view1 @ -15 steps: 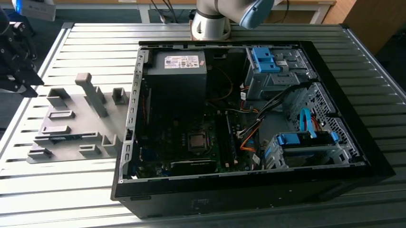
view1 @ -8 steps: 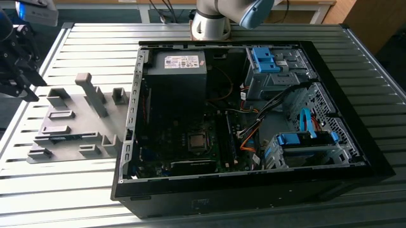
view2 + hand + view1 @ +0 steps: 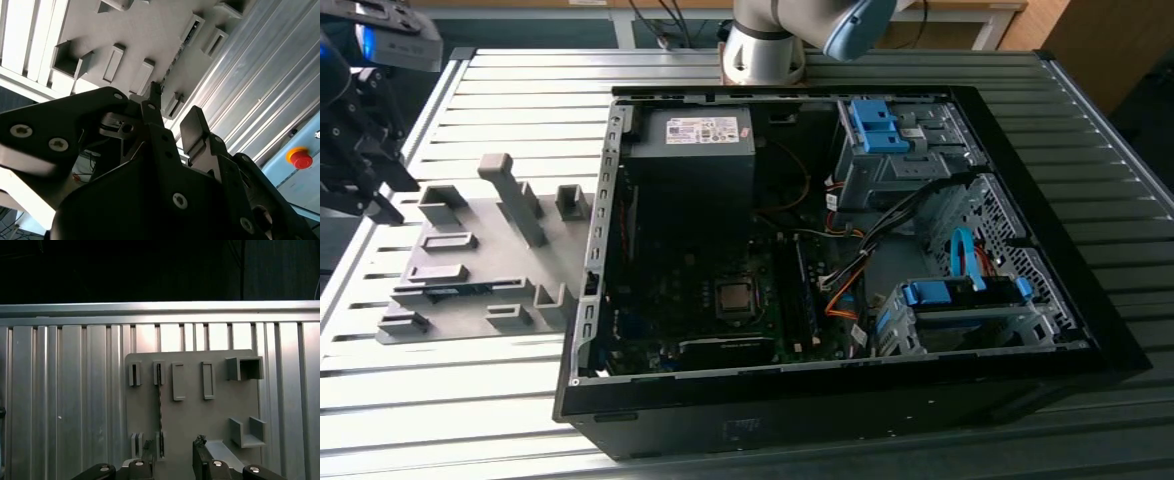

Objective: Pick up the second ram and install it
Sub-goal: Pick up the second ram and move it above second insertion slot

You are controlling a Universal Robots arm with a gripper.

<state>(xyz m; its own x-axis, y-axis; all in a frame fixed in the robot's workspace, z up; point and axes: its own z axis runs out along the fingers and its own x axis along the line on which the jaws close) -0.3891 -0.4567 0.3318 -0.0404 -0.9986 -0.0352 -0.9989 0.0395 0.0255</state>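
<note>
Grey holder [image 3: 200,420], gripper [image 3: 172,462] pointing down over it, jaws parted, empty, the second ram [image 3: 160,405] edgewise in its slots.

Matt black gripper [image 3: 172,462], grey plastic holder [image 3: 200,415], ribbed metal table [image 3: 65,390]

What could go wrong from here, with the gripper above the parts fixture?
1. In the first wrist view the second ram stands on edge in the grey fixture, nearer one finger than the middle of the open gripper; a finger might land on it.
2. In the exterior view loose cables lie along the motherboard inside the case; they might snag the stick during seating.
</note>
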